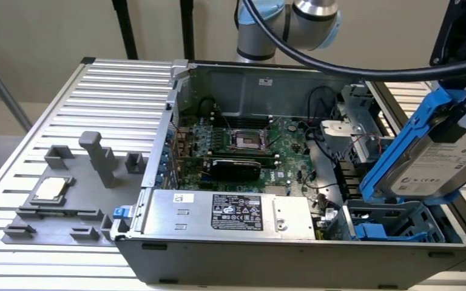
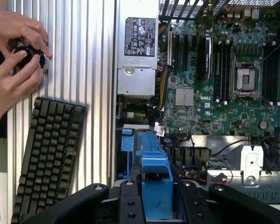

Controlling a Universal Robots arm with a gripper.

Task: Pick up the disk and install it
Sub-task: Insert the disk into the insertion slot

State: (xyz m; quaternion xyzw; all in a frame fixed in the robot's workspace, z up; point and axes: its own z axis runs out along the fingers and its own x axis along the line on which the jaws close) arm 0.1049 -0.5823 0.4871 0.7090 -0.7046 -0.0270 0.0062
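Pick done: black claw (image 1: 462,112) is clenched on the flat silver-grey metal disk (image 1: 439,160) with blue plastic rails, held tilted in the air. Install left: disk not yet seated in the blue plastic drive cage (image 1: 391,221) directly below the claw.

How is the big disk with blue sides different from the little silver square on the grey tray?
The disk is large and oblong with blue rails; the chip is small, square and bare. The disk is tilted in the air, held by the gripper over the computer case; the chip lies flat on the grey tray. Both look silver.
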